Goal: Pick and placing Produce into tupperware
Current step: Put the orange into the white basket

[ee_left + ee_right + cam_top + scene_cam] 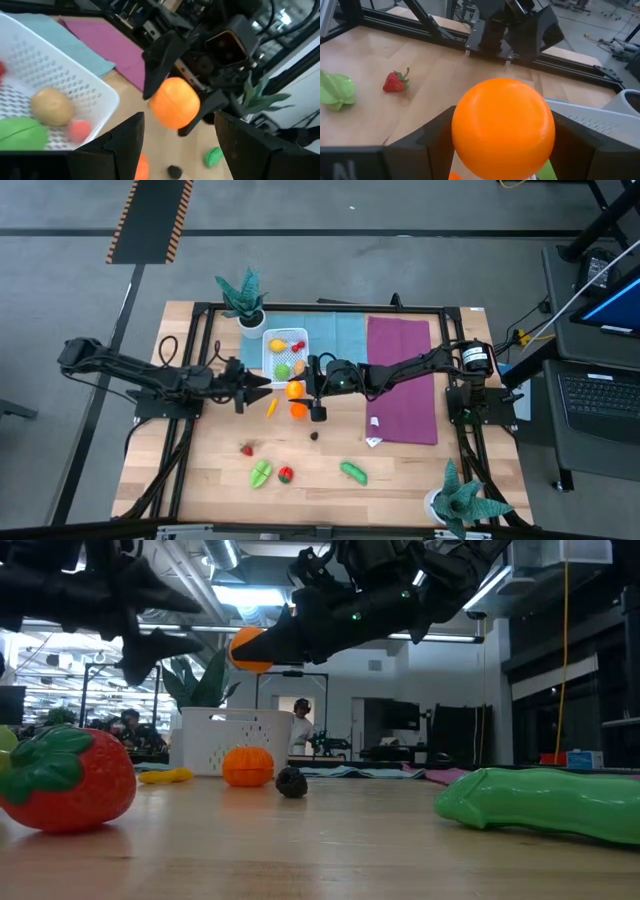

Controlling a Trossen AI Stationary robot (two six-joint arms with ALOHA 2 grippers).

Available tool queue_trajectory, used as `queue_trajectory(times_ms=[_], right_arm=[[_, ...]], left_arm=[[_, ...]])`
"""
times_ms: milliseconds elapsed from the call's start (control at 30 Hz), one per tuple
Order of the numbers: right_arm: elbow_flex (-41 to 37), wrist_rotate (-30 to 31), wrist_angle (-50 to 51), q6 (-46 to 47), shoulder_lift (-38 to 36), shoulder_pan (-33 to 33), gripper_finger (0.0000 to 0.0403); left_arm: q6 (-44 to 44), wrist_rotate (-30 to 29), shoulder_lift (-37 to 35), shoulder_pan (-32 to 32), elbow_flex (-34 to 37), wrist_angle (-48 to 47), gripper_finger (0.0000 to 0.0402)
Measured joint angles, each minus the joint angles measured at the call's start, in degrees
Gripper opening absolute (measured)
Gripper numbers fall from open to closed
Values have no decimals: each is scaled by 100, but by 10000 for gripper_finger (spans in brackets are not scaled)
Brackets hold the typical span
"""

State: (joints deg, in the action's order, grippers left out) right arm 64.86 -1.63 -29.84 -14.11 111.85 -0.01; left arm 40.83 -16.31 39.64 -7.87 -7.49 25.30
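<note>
an orange ball [503, 128] fills the right wrist view, clamped between the right gripper [303, 390] fingers, raised just beside the white tupperware [270, 367]. the left gripper [262, 381], fingers apart and empty, hovers by the tupperware's other side.

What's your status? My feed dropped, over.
Right gripper shut on orange, raised beside tupperware. Left gripper open, empty, close by. Nothing in the way.

A wooden desk [200, 480] carries a purple cloth [402, 380], a light blue cloth [335, 335], and two potted plants: one [245, 298] at the far edge, one [460, 498] at the near right corner.
</note>
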Motion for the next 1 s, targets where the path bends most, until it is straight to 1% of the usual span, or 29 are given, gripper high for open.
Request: queue_trajectory(times_ms=[233, 433, 533, 667, 867, 1000], right_arm=[[0, 0, -9, -142, 0, 0, 251], [0, 0, 1, -157, 0, 0, 251], [0, 0, 4, -161, 0, 0, 251], [0, 0, 17, -161, 0, 0, 251], [-20, 1, 191, -160, 2, 4, 251], [-22, -2, 358, -157, 9, 4, 251]], left_arm=[[662, 195, 769, 124, 0, 703, 234], [972, 381, 1292, 252, -2, 1394, 234], [1162, 393, 1495, 310, -15, 1475, 234], [1166, 410, 1769, 324, -297, 1461, 234], [1148, 733, 2270, 448, -715, 1249, 234], [1307, 867, 2542, 549, -778, 1237, 234]])
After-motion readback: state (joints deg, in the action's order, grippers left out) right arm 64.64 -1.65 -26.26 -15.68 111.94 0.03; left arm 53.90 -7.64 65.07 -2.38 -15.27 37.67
